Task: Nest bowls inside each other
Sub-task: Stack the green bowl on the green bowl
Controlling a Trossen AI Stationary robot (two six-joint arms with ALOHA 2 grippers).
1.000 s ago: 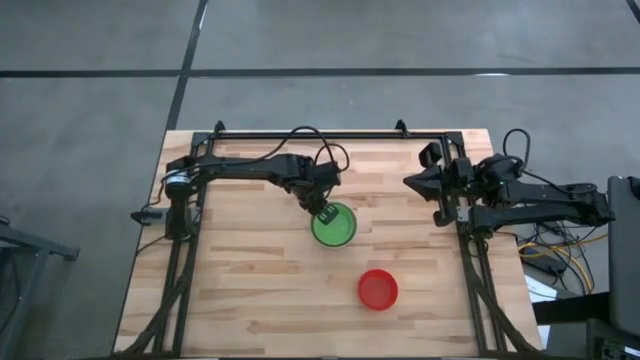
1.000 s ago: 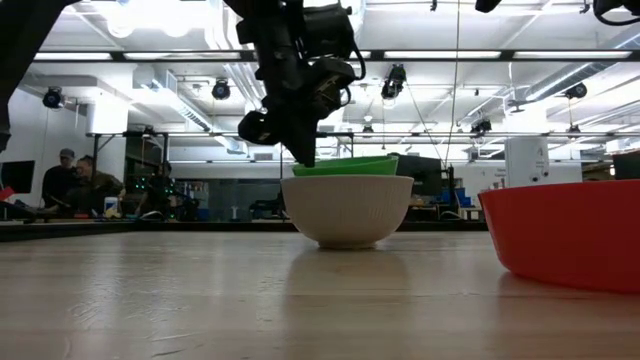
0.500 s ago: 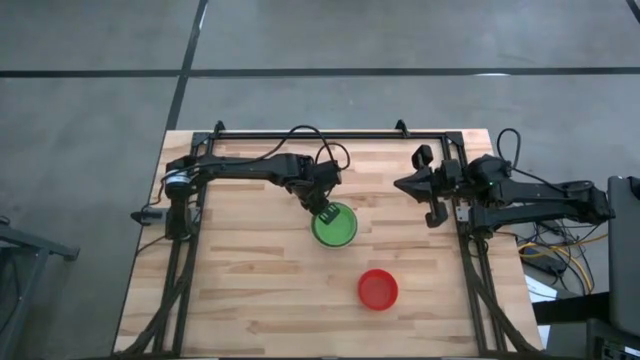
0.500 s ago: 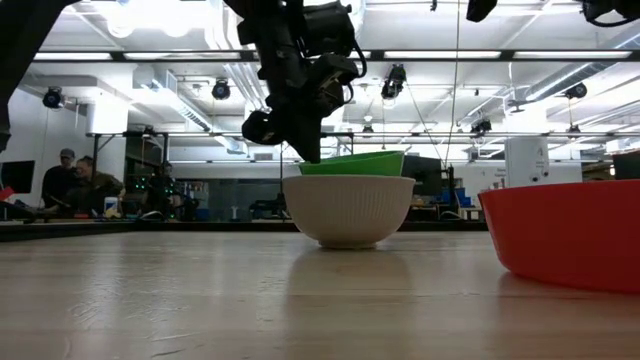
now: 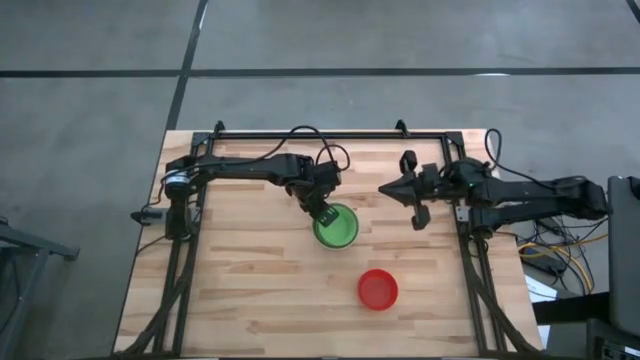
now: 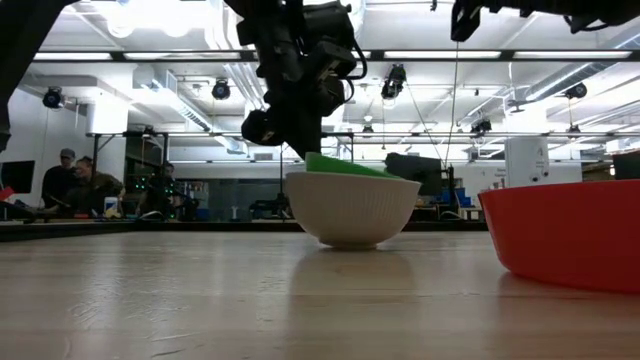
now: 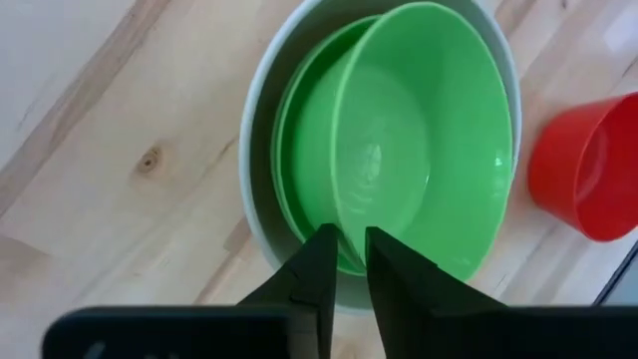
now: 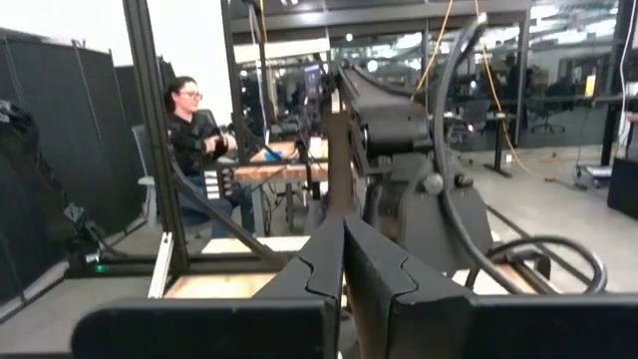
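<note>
A pale grey-white bowl [image 6: 348, 210] stands on the table near its middle. It holds a green bowl [image 7: 287, 150] and, on top, a second green bowl [image 7: 419, 150], which lies tilted in the stack. My left gripper [image 7: 351, 249] points steeply down at the top bowl's far-left rim, one finger inside and one outside, with a narrow gap between them. A red bowl [image 5: 378, 289] stands alone nearer the front. My right gripper [image 5: 384, 188] hangs shut and level in the air to the right of the stack, holding nothing. My left gripper has its fingers [image 7: 321, 261] on either side of the top green bowl's rim [image 7: 349, 224], coming from above on a slant. I cannot tell whether they touch the rim. The bowl lies tilted, its rim high at the fingers and low on the opposite side [image 6: 395, 176].
The red bowl [image 6: 565, 230] stands on bare wood to the front right of the stack. The arms' black frame [image 5: 310, 135] runs along the table's far edge. People sit in the room behind the table [image 6: 75, 180].
The top green bowl has dropped into the stack: the side away from my left gripper has sunk, while the rim at the fingers stays high, so the bowl now lies tilted. My right gripper has moved toward the table's left, closer to the stack, and stayed shut.
</note>
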